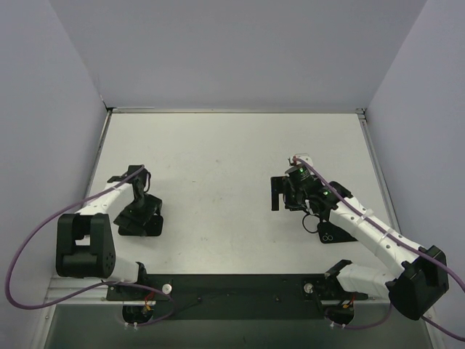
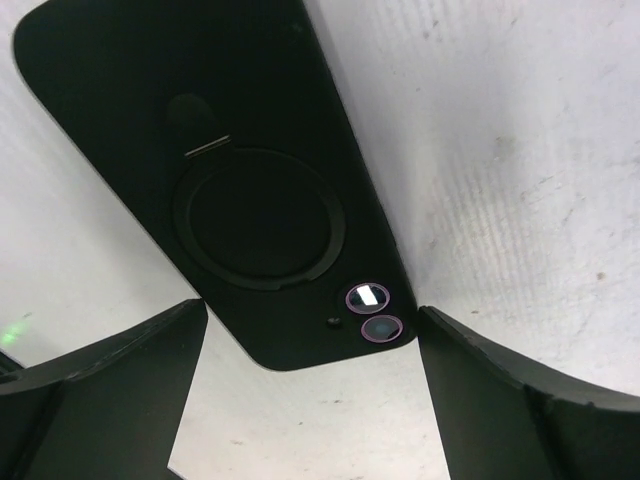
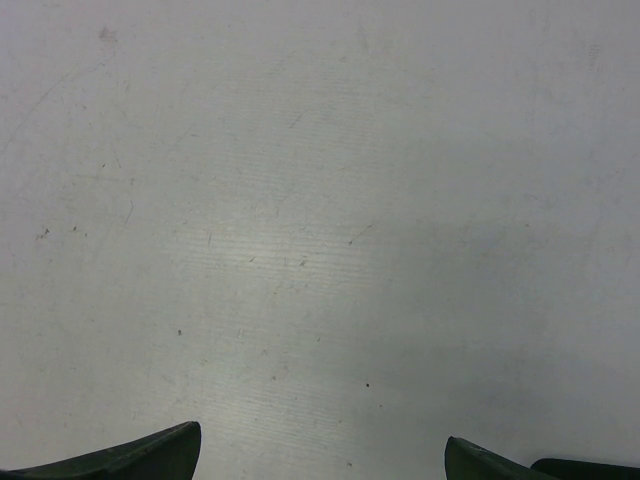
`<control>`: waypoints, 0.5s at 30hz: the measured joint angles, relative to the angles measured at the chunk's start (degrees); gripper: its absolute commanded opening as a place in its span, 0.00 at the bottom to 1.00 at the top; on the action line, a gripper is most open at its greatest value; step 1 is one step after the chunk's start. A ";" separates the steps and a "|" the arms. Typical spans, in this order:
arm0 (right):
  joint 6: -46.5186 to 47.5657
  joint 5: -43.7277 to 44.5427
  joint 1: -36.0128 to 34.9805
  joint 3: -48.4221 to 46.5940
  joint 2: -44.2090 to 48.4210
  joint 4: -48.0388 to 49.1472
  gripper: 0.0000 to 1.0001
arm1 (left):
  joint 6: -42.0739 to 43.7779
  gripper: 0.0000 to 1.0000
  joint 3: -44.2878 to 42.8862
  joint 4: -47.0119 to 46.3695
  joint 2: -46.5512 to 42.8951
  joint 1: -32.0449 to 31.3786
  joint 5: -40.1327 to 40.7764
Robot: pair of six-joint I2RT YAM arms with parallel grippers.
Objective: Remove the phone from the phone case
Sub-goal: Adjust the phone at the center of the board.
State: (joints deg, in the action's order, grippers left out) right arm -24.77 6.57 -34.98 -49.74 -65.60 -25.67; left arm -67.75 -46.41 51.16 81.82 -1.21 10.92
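Observation:
The phone in its black case (image 2: 240, 170) lies back up on the white table. The case has a round ring stand and two purple-rimmed camera lenses (image 2: 372, 312) at its near corner. My left gripper (image 2: 312, 400) is open, and the case's camera end sits just between and ahead of the fingertips without touching them. In the top view this gripper (image 1: 139, 217) hangs low over the case at the left. My right gripper (image 3: 322, 460) is open and empty over bare table, at the centre right in the top view (image 1: 279, 193).
A small flat black thing with two ring marks (image 1: 326, 233) lies partly under the right arm. Grey walls close the table at the left, back and right. A black rail (image 1: 232, 287) runs along the near edge.

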 measured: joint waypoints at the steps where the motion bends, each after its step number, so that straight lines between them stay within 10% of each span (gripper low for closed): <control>1: 0.02 0.00 0.00 0.15 0.00 0.00 1.00 | -0.31 0.97 0.50 -0.70 0.42 -0.33 -0.20; 15: 0.46 -0.13 0.00 0.57 0.00 -0.04 1.00 | -1.18 0.97 -2.89 0.66 5.97 -1.66 0.66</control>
State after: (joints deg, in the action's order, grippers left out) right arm -24.32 6.44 -34.98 -49.17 -65.60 -25.71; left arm -68.93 -49.30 51.81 87.79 -2.87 11.57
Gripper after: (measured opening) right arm 0.999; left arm 0.978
